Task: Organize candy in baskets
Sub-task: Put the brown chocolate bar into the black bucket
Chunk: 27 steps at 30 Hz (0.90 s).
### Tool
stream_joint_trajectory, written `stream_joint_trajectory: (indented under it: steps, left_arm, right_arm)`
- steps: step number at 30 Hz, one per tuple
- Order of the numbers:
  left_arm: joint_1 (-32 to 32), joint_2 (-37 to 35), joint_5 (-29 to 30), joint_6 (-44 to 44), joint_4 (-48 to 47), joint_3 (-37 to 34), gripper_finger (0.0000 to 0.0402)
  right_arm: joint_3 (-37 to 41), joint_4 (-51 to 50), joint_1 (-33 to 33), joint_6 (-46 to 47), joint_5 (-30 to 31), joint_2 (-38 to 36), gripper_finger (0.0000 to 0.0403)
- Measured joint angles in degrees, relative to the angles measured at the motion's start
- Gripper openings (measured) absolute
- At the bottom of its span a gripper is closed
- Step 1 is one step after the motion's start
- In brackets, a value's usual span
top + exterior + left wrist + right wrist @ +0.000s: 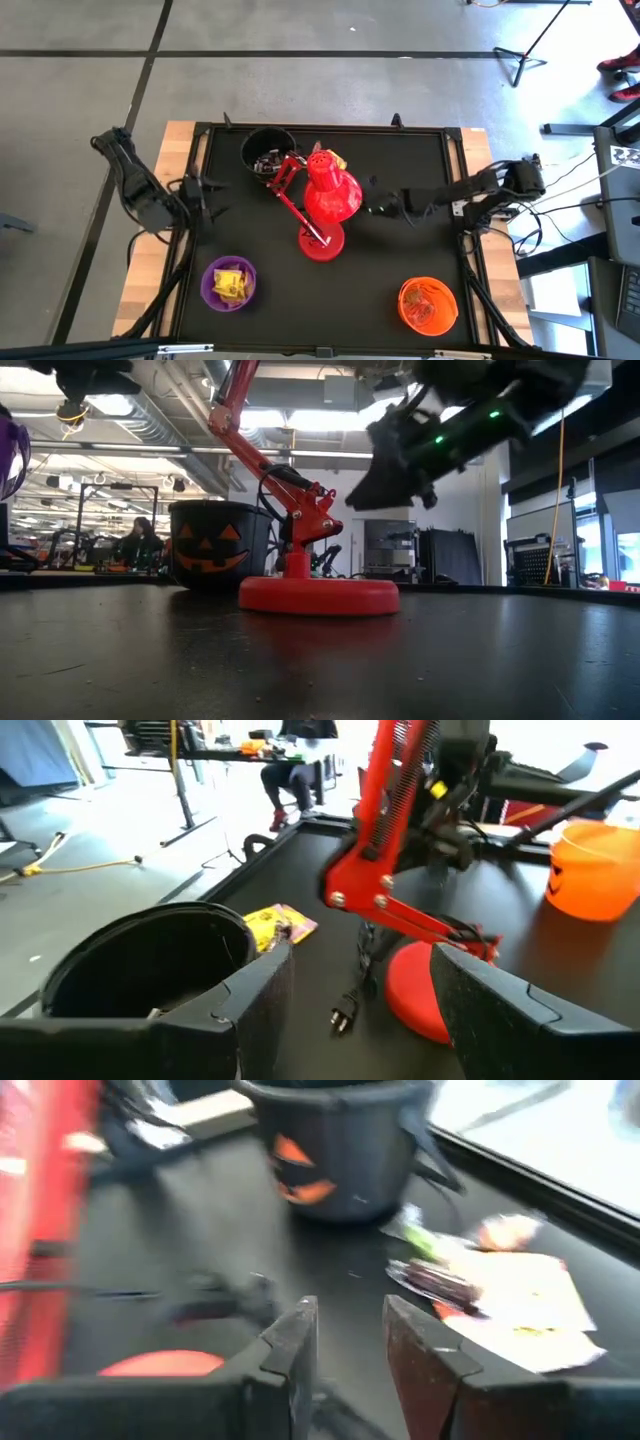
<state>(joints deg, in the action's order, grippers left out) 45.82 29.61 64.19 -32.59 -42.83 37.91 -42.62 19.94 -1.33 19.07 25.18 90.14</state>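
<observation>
Black mat covers the worktop (400, 250), and three small round plastic buckets sit on it. The black bucket (266, 152) is at the far side with dark sweets inside. The purple bucket (229, 283) holds yellow wrapped candy (232, 284). The orange bucket (428, 305) sits near the right front corner. A red desk lamp (325, 200) stands in the middle.

The right claw (378, 208) hangs just beside the lamp's shade, its fingers a little apart and holding nothing. The left claw (212, 185) waits at the left edge, fingers wide apart and empty.

Some loose wrapped sweets (480, 1285) lie near the black bucket. The lamp stands close, so I think the right arm could bump it and tip it over.
</observation>
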Motion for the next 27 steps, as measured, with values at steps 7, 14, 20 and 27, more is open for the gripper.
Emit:
stream_joint_trajectory:
  steps: [7,14,20,27]
  left_arm:
    - [-2.7,-0.4,1.5,-0.2,0.0,0.0,0.0225]
    - [-5.3,0.4,1.6,-1.1,0.0,0.0,0.0225]
    - [-7.2,0.4,1.3,-1.2,0.0,0.0,0.0224]
    - [-8.5,0.4,-0.6,-1.5,-0.2,0.0,0.0224]
  right_arm:
    - [-5.7,-6.7,8.6,-4.3,-9.1,4.2,0.0148]
    - [-10.8,-7.0,14.1,-6.1,-12.8,10.8,0.0210]
    - [-17.4,-13.4,17.7,-6.0,-14.3,18.3,0.0214]
    - [-23.8,-19.8,18.6,-6.3,-16.1,24.1,0.0197]
